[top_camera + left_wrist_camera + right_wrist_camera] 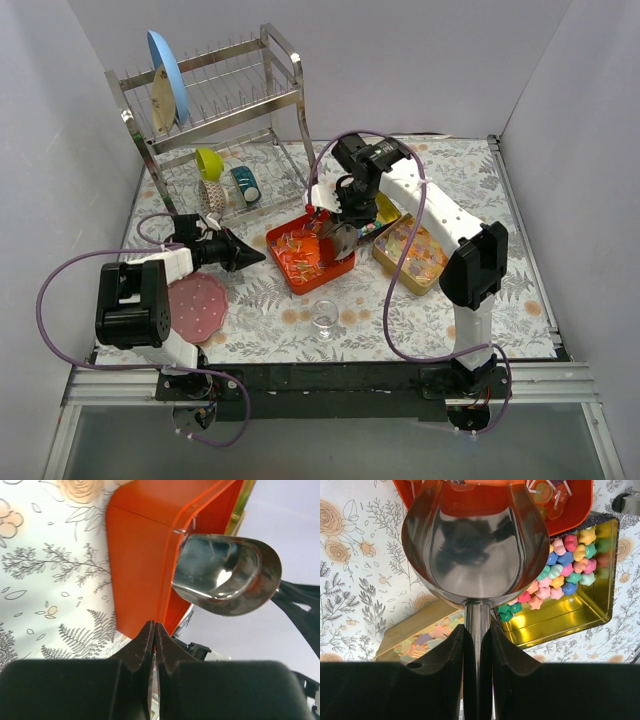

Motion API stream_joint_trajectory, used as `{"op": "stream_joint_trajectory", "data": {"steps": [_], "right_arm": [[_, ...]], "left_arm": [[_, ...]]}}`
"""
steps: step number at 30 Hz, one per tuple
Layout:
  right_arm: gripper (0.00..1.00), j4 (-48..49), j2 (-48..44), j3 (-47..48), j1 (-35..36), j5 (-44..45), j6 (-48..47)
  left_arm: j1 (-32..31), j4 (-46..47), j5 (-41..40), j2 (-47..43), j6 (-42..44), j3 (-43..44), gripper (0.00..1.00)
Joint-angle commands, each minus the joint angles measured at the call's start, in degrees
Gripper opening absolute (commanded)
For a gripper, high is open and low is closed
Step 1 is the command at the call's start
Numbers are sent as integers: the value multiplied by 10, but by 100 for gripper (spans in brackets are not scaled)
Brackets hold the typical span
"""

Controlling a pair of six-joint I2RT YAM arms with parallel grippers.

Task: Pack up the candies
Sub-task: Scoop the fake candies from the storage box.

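1. Black fingers [452,675] of the right gripper [477,640] fill the bottom of its wrist view. They pinch the thin handle of a steel scoop [465,545], whose bowl points away from them.
2. Past the scoop's far lip sits an orange tray [575,510] holding clear-wrapped candies [545,495]. Only the tray's near edge shows here.
3. To the right of the scoop, a gold tin [602,600] holds pastel candies [565,565] heaped at the end nearest the scoop.
4. To the left of the handle, pale candies [427,640] in a second tin are blurred and half hidden by the scoop.
5. The left gripper [154,627] has its fingers pressed together on nothing, with the tips close to the tray's outer wall. Whether they touch it cannot be told.
6. Only the left wrist view shows the scoop's mouth from the front, beyond the tray's rim. No candy is visible in that view.
7. From overhead, the two grippers sit at opposite sides of the tray. The right arm covers part of both tins, and the candies are too small there to sort by kind.
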Motion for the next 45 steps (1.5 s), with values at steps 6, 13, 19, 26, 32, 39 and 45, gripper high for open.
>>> {"op": "stream_joint_trajectory", "data": {"steps": [6,13,19,26,32,39,45], "right_arm": [[1,-10,40,44,32,60,-4],[1,-9,79,53,43,88,21],[1,-9,115,72,53,114,56],[1,-10,154,99,76,139,100],[1,-10,189,143,88,122,145],[1,14,213,142,94,64,155],[1,91,196,79,83,6,178]], "left_arm": [[-25,-15,-67,21,1,-17,0],[-27,2,-79,43,-6,-20,0],[-66,14,-75,82,-2,-4,0],[-79,24,-68,121,-8,12,0],[-84,54,-60,140,-17,16,0],[-93,62,-55,156,-14,23,0],[-91,50,-49,154,-3,29,0]]}}
